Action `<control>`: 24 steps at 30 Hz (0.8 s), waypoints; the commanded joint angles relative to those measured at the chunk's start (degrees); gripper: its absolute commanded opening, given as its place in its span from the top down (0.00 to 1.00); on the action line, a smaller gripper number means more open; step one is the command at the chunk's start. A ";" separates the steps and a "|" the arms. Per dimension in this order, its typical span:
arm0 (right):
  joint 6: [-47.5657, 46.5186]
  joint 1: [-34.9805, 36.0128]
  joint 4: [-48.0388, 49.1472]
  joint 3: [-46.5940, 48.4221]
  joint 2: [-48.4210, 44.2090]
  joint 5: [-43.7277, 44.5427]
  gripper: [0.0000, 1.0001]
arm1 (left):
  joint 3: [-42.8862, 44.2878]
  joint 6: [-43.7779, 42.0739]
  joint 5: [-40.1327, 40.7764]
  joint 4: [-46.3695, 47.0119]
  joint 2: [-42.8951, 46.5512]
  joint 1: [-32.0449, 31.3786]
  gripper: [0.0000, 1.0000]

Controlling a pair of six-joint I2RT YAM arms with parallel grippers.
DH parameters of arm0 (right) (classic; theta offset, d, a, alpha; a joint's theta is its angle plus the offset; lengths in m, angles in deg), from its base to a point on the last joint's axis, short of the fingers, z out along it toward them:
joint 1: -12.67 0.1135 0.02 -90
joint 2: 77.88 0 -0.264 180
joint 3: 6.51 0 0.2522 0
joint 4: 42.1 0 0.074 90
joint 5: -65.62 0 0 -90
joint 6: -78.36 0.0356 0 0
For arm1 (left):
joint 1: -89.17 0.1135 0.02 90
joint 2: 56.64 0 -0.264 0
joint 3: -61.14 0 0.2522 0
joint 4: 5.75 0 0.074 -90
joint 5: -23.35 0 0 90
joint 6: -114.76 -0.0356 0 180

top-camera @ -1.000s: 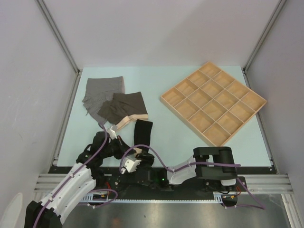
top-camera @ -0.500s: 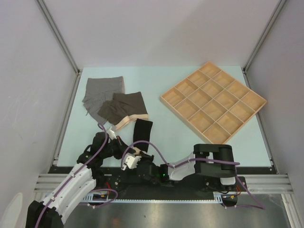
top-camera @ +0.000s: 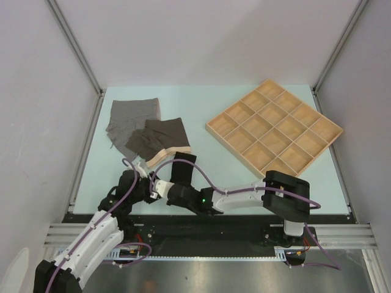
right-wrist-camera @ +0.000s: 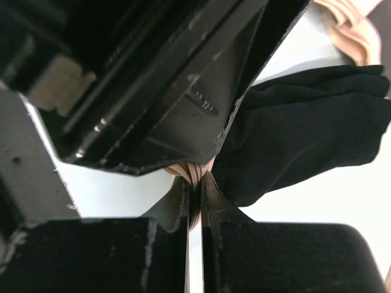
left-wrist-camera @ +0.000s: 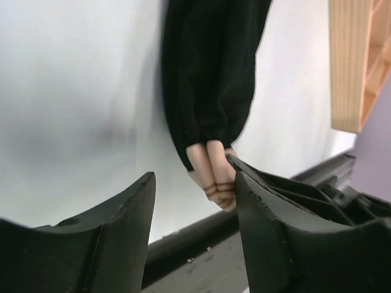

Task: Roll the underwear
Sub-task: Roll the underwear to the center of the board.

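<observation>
**Examiner:** What is hidden or hard to read?

**Inspector:** From above, the left gripper (top-camera: 145,183) and right gripper (top-camera: 160,187) crowd together at 7 o'clock on the table (top-camera: 214,104). They cover the near end of the black brief (top-camera: 182,167), and neither jaw gap can be read from that view. In the right wrist view, the left gripper's housing blocks the upper half of the picture. The grey brief (top-camera: 131,119), at 10 o'clock, lies partly under the brown brief (top-camera: 157,137).

**Examiner:** And the jaws?

**Inspector:** The right wrist view shows the right gripper (right-wrist-camera: 194,183) nearly closed, pinching the pale waistband (right-wrist-camera: 193,171) of the black brief (right-wrist-camera: 305,134). The left wrist view shows the left gripper (left-wrist-camera: 194,180) spread wide and holding nothing. The waistband end (left-wrist-camera: 212,174) sits just beside one finger, and the black brief (left-wrist-camera: 211,79) runs away from it along the table.

**Examiner:** What has changed from a second ago?

**Inspector:** The right arm already stretched toward 9 o'clock and has shifted only slightly. Its gripper has closed on the brief's near end. The pale end was visible from above then and is covered now. The other two briefs and the tray (top-camera: 274,130) at 2 o'clock are unchanged.
</observation>
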 commanded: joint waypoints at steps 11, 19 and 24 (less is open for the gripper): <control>4.21 -8.05 -25.71 14.03 2.91 -28.26 1.00 | 3.32 -4.44 16.98 -3.04 4.21 0.29 0.38; 3.15 -16.39 -27.83 18.51 7.22 -42.33 1.00 | -2.91 -7.70 11.81 8.64 6.94 0.12 0.52; 2.71 -20.26 -29.41 21.50 10.73 -49.10 1.00 | -4.68 -10.68 7.59 11.47 7.55 -0.06 0.56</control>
